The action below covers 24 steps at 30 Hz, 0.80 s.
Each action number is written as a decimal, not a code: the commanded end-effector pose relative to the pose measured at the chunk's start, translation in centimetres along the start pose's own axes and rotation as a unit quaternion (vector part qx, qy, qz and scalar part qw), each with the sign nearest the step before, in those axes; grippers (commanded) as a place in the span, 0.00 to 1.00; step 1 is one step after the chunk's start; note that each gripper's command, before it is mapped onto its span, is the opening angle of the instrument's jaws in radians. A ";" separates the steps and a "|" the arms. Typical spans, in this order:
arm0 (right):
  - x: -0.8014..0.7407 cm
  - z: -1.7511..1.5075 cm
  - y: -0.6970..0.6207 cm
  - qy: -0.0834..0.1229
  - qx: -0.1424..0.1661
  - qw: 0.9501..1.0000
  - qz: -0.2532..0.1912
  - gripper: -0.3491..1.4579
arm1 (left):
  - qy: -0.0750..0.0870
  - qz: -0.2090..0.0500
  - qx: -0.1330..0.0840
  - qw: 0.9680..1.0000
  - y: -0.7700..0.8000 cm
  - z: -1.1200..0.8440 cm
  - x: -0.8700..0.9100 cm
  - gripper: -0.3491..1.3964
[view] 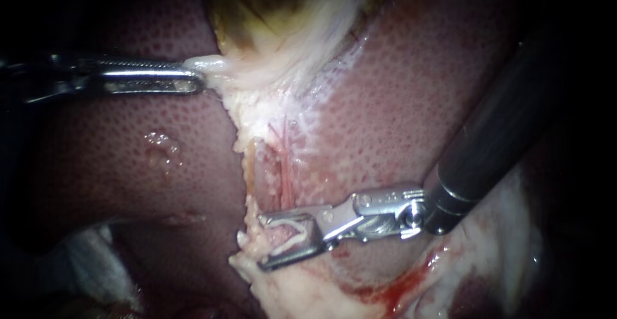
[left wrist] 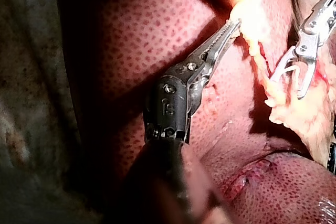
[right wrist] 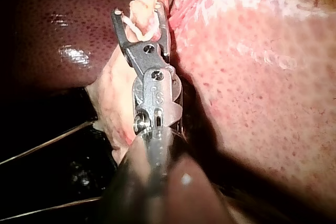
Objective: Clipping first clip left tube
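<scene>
Two instruments are showing in the endoscope view, and I am starting with the nearer one. My right instrument [view: 260, 242] is coming in from the right edge on a thick dark shaft, and its tip is lying low in the middle of the frame. Its jaws are standing wide apart and are carrying an open white clip [view: 286, 235] that is touching both of them. They are pointing toward the left of the frame, at the lower end of the left tube [view: 248, 177]. This tube is a pale yellowish strand running down the centre of the frame, just left of a thinner reddish strand [view: 283, 171]. In the right wrist view, a pale piece of that strand is sitting between the jaws. I cannot tell whether the clip is fully round the tube. Some blood [view: 398, 287] is pooling at the lower right, beside the shaft.

Farther back, my left instrument [view: 201, 76] is reaching in from the left edge in the upper left of the frame. Its long ridged jaws are pinching pale tissue [view: 215, 65] at the base of the gallbladder [view: 270, 4], which is filling the top centre. Speckled red liver [view: 116, 145] is lying behind everything on both sides.
</scene>
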 end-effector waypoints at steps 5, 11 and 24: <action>0.00 -0.01 0.00 0.000 0.000 1.000 0.000 0.47 | 0.000 0.000 0.000 1.000 0.00 0.00 0.00 0.00; -0.01 -0.04 -0.01 0.000 0.001 1.000 0.000 0.47 | 0.000 0.000 0.000 1.000 0.00 -0.01 0.00 0.00; 0.30 -0.57 -0.02 0.010 -0.019 1.000 0.014 0.48 | 0.000 -0.001 -0.001 1.000 0.01 -0.03 0.02 0.00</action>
